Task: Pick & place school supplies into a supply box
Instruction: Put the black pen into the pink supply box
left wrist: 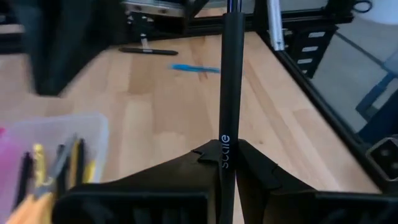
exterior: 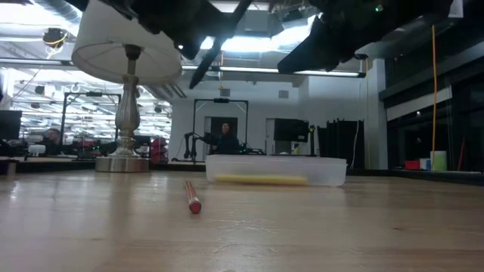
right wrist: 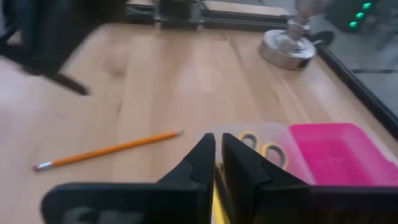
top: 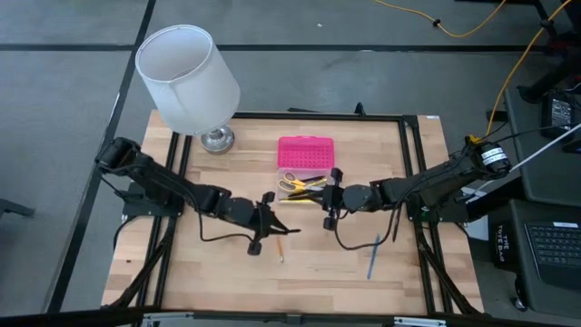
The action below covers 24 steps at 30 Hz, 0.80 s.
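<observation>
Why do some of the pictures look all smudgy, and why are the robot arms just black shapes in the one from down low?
Left wrist view: the black pen is sharp, the dark shape beyond it is smeared. Right wrist view: the orange pencil is clear, the lamp base soft. Low view: bright ceiling lights behind turn the arms into silhouettes.

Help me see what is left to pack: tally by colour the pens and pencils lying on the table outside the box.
orange pencil: 1
blue pen: 1
black pen: 1
Total: 3
</observation>
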Available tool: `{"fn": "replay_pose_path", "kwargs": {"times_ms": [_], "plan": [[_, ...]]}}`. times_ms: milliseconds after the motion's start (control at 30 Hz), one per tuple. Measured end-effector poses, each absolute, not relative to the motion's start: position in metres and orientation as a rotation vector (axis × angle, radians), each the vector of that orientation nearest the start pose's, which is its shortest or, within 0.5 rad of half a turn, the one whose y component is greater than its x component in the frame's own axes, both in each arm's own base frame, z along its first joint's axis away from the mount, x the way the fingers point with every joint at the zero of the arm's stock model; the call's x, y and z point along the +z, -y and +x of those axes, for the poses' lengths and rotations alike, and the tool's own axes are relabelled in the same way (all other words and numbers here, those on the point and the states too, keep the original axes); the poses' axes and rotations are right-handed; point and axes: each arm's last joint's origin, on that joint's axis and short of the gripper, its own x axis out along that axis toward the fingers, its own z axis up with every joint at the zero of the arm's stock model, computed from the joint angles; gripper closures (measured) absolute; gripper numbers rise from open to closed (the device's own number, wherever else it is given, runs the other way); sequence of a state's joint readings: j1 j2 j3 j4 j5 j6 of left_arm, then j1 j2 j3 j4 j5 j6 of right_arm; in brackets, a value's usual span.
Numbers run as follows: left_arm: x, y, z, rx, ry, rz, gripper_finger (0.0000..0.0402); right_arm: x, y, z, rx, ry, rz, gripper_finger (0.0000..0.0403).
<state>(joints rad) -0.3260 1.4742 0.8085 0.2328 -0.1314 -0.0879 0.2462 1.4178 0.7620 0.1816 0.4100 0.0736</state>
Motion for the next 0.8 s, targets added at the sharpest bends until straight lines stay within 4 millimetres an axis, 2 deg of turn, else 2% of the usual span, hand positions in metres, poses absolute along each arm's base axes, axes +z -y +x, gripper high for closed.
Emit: {"fn": "replay_pose_path", "kwargs": {"times_ms": [167,433,600,800], "plan": [[0.222,0.084,0.3,-0.136,-0.43,0.018,0.0384,0.218,-0.061,0.288,-0.154,-0.451,-0.099,0.0367],[0.218,0.065,0.303,-0.061,-0.474,-0.035,0.0384,0.199,-0.058,0.278,-0.167,-0.457,-0.084,0.0367],[0.213,0.042,0.304,0.0,-0.533,-0.035,0.0384,0.201,-0.058,0.28,-0.166,-0.431,-0.134,0.0367],[0.208,0.011,0.304,-0.018,-0.59,0.07,0.0384,0.203,-0.042,0.281,-0.353,-0.425,-0.208,0.0367]]}}
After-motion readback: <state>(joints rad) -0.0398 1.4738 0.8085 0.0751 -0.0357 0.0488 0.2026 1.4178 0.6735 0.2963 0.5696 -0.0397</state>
